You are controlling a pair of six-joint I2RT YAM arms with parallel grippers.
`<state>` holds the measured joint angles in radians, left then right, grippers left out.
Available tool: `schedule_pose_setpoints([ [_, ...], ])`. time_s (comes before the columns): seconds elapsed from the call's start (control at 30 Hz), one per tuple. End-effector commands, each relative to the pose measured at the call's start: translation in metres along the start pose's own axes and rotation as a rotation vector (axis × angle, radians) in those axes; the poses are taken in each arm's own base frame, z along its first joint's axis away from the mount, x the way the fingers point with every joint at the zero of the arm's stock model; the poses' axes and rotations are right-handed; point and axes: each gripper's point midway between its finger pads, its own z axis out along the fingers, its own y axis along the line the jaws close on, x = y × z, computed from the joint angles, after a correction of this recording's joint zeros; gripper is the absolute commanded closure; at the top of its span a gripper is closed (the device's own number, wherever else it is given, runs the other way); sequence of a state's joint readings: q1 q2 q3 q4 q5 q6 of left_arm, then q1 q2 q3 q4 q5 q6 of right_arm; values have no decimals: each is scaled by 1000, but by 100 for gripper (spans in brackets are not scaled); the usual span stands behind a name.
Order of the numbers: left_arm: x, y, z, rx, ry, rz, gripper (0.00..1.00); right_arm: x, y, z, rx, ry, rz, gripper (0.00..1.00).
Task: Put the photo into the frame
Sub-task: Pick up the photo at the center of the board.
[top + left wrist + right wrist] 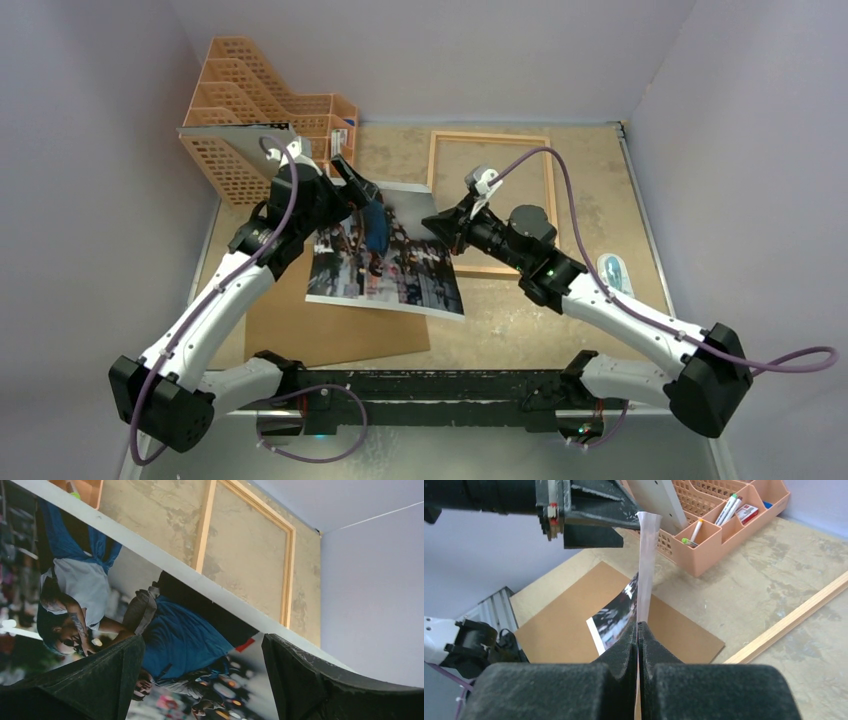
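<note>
The large glossy street-scene print (385,255) hangs clear of the surface (600,200), over the brown hardboard panel (330,335) and beside the thin light-wood frame (490,134), which lies flat. The right hand (638,626) is pinched tight on one edge of the print. The left hand (350,178) stands wide at the opposite edge, gripping nothing. Carried by one edge, the limp sheet may sag or slip, and a drooping corner could catch the frame's rail and crease.
</note>
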<state>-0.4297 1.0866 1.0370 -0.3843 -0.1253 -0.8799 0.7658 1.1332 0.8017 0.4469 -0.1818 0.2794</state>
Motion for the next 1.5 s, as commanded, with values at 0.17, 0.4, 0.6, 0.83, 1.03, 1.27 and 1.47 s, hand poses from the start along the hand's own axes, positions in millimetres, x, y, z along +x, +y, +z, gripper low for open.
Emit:
schedule_pose_setpoints([
  [0.17, -6, -27, -8, 113, 96, -49, 6, -4, 11, -14, -73, -15, -196, 100],
  [0.4, -42, -43, -21, 149, 14, -27, 5, 0, 15, -16, -96, -8, -255, 100],
  [0.6, -33, -54, -25, 181, 100, -23, 4, -5, 18, -16, -89, -29, -277, 100],
  [0.83, 17, -26, -11, 137, 257, -86, 2, -3, 21, -13, -62, -31, -329, 100],
  [1.03, 31, -10, -4, 88, 295, -84, 13, 1, 20, -12, -32, -26, -349, 100],
  [1.27, 34, 14, -4, 13, 297, -81, 32, 1, 21, -15, -22, -35, -354, 100],
  [1.47, 41, 17, -2, 29, 360, -180, 11, 2, 26, -19, -41, -42, -378, 100],
])
